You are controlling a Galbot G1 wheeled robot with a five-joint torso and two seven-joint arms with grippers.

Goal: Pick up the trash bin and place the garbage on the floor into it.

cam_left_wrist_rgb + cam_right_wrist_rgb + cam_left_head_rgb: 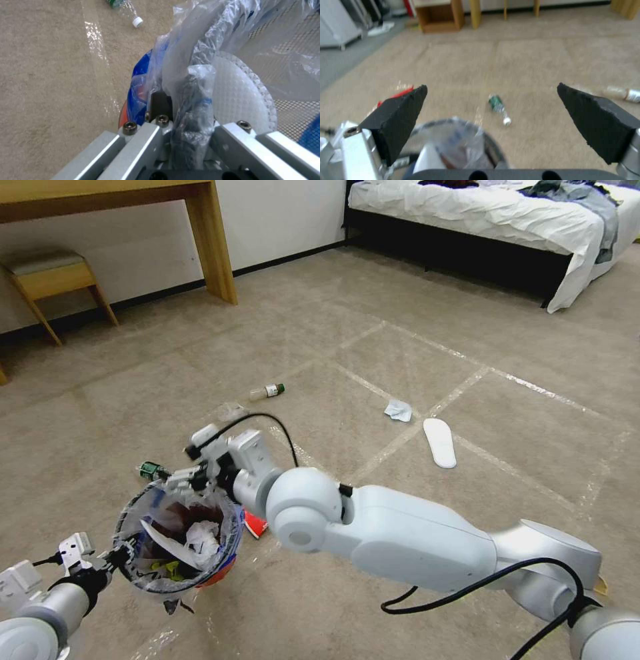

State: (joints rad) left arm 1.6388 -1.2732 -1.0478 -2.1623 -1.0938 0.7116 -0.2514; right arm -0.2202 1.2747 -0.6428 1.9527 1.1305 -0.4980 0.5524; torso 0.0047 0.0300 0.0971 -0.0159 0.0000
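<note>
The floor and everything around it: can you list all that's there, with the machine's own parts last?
trash bin: one, dark-rimmed mesh, clear-bag lined, held up at lower left.
bottles: two, clear; green-labelled beside the bin's far rim, green-capped farther off.
red wrapper: one, under the right arm.
tissue: one, pale, mid-floor.
slipper: one, white, beside the tissue.
desk, stool: wooden, by the wall.
bed: white, top right.
left pincer: shut on the bin's rim.
right pincer: open, over the bin's far rim.

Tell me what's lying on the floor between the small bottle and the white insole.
A crumpled tissue lies on the carpet between the small bottle and the white insole, nearer the insole. The head view shows it.
</note>
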